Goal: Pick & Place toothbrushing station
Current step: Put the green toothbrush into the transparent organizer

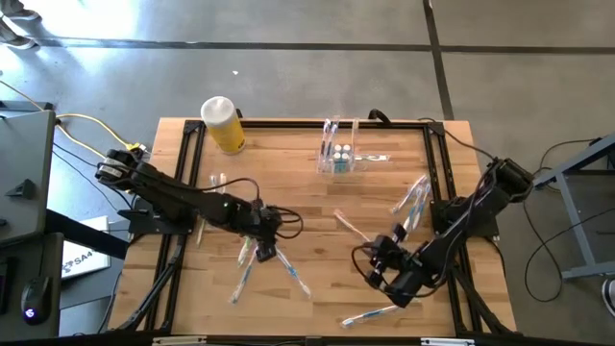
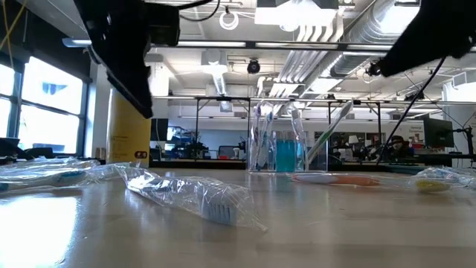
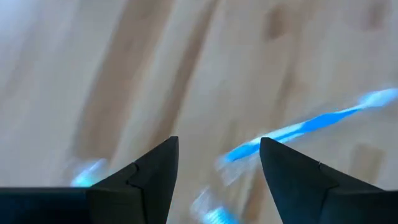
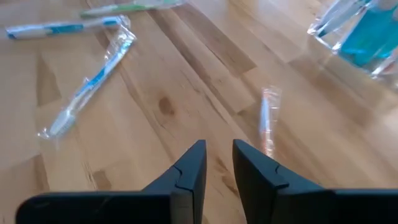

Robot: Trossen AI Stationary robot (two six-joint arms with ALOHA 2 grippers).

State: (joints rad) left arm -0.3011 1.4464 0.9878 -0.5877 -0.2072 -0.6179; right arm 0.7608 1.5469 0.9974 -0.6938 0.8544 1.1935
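A small clear cup (image 1: 340,154) stands at the table's far middle, with a few toothbrushes upright in it and teal white-capped tubes inside; it also shows in the low view (image 2: 279,145). Wrapped toothbrushes lie scattered on the wood: two teal ones (image 1: 245,264) near my left gripper, a pink one (image 1: 351,228), some at the right (image 1: 413,202) and one at the near edge (image 1: 370,314). My left gripper (image 1: 264,245) is open just above a teal toothbrush (image 3: 298,127). My right gripper (image 1: 381,264) is narrowly open and empty, with the pink toothbrush (image 4: 268,121) ahead of it.
A yellow cylinder container with a white top (image 1: 223,123) stands at the far left corner. One toothbrush (image 1: 378,157) lies beside the cup, and another (image 1: 216,180) lies on the left. Black frame rails (image 1: 183,163) run along the table's sides. Bare wood shows mid-table (image 1: 307,207).
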